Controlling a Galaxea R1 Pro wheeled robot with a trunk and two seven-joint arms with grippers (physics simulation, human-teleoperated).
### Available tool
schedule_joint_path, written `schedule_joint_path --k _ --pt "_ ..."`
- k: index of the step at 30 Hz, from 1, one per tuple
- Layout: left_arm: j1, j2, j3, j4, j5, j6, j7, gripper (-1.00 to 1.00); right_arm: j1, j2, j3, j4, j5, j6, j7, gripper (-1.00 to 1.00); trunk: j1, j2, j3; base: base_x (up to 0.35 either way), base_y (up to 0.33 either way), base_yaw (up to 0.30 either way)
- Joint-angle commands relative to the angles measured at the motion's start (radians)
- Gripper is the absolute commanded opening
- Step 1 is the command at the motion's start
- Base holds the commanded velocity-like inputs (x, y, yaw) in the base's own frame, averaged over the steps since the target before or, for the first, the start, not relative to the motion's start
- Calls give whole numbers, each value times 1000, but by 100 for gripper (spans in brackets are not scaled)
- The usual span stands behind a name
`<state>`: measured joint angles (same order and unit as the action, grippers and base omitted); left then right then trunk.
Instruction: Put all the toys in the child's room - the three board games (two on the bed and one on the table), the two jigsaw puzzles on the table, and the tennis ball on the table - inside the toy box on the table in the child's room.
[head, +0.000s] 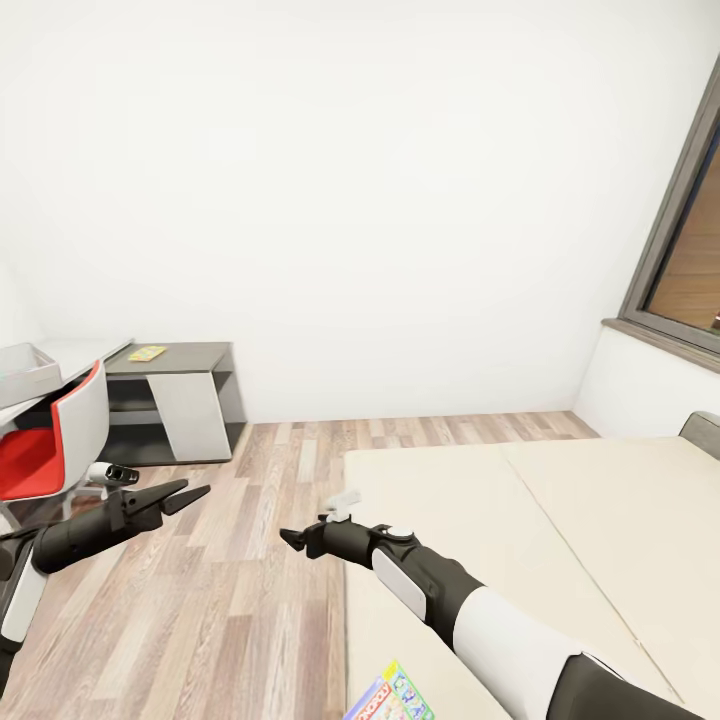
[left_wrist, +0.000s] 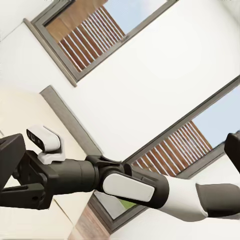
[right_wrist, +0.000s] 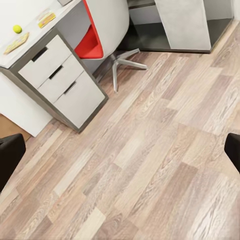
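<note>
Monopoly box (head: 392, 696) lay flat at six o'clock on the bed (head: 560, 520), stiff and light, best pinched by its edge, both grippers gaping empty.

Bed (head: 560, 520), beige mattress, at 4 o'clock in head view; a colourful game box (head: 392, 697) lies on its near edge at 6 o'clock. Counter (right_wrist: 30, 37) with pale drawers: ball (right_wrist: 17, 29) and two flat items (right_wrist: 46, 20) on top. Bin (head: 22, 370) on counter at 9 o'clock. Dark cabinet (head: 185, 355) carries a yellow flat piece (head: 147, 353). Wood-plank floor (head: 250, 560) between.
</note>
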<state>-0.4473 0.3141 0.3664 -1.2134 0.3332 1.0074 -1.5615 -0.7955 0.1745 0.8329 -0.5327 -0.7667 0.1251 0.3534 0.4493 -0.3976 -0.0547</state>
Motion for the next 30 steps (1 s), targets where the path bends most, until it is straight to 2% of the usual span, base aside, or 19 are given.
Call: schedule_joint_path --k 1,30 --pt "-1 0 0 0 0 10 -4 100 -2 0 3 0 -10 4 1 100 1 -2 -2 0 227 0" --pt "-1 0 0 0 0 10 -5 100 -2 0 2 0 -11 4 1 100 1 -2 -2 0 230 0"
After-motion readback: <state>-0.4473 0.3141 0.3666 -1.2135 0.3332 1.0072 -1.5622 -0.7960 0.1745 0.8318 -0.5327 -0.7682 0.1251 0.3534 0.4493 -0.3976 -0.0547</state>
